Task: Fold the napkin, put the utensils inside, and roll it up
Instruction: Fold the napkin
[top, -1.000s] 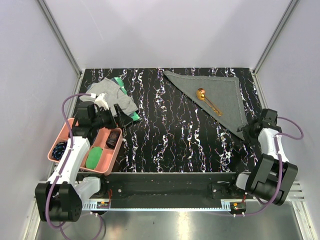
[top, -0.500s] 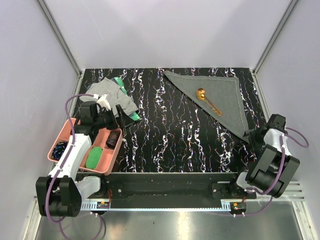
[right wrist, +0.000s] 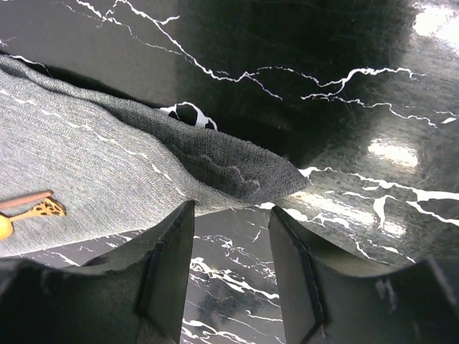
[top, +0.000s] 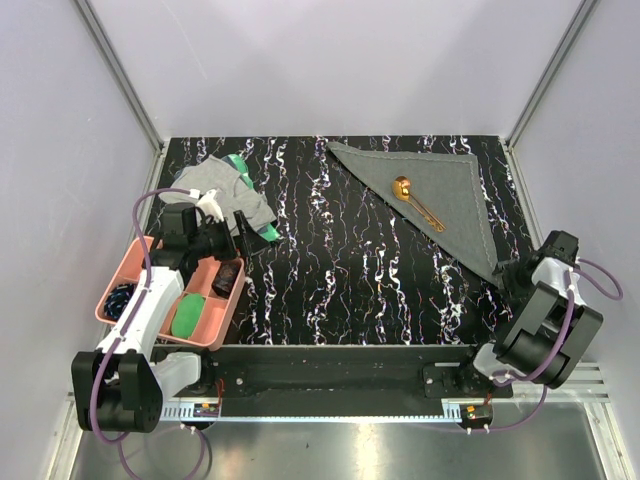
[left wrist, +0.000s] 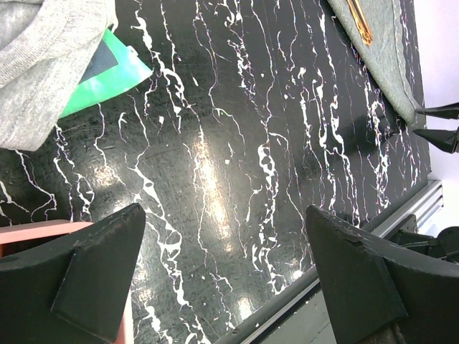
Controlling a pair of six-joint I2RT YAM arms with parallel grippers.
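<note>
Pale lilac walls (top: 350, 60) box in the black, white-veined surface (top: 340, 250) on three sides, beyond the jaws. Aluminium posts (top: 120, 75) rise in both far corners. Glare sits on the surface ahead of the jaws.

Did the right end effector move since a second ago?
Yes. The right end effector drew back toward the table's near right corner, away from the gold spoon.

Parted right hand (right wrist: 231, 213) just short of napkin (right wrist: 107, 172) corner; spoon (right wrist: 39, 209) on cloth.

green item (top: 270, 233) partly under grey cloth (top: 218, 188)
</note>
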